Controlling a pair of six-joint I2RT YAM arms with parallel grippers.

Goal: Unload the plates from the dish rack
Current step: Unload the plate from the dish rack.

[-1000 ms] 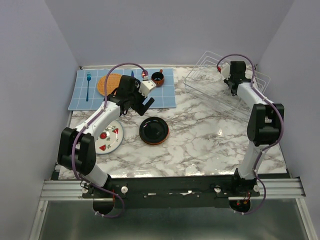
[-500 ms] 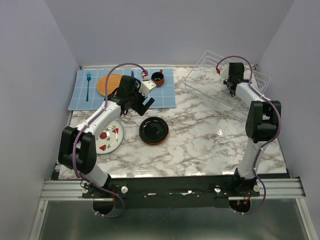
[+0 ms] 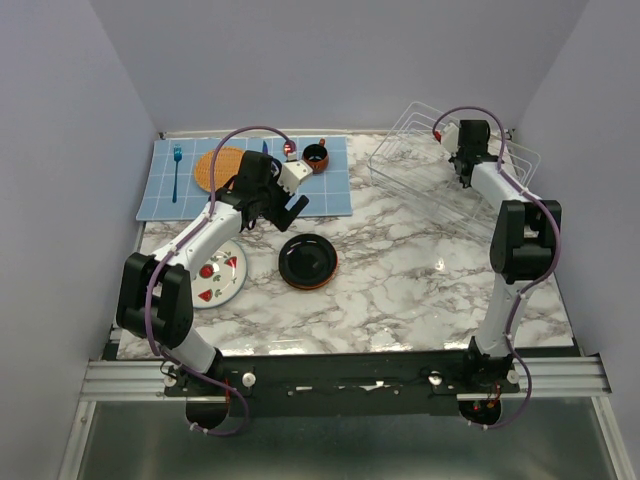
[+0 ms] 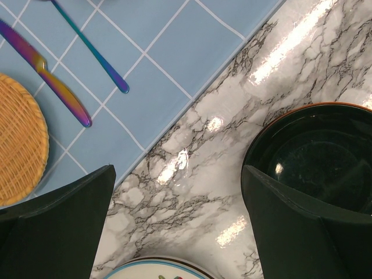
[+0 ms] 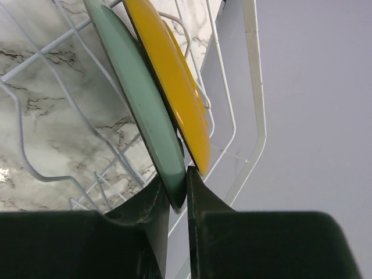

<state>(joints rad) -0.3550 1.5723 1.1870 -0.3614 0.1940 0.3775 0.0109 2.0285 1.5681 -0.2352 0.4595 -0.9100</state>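
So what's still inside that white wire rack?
Two plates stand on edge in the rack: a pale green plate, its rim pinched by the right hand, and a yellow plate close beside it. From above the arm covers them, so whether more remain can't be seen.

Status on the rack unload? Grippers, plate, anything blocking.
Right gripper pinched on green plate rim, plate in dish rack. Left gripper open, empty, above marble tabletop. Yellow plate close behind; one finger between them.
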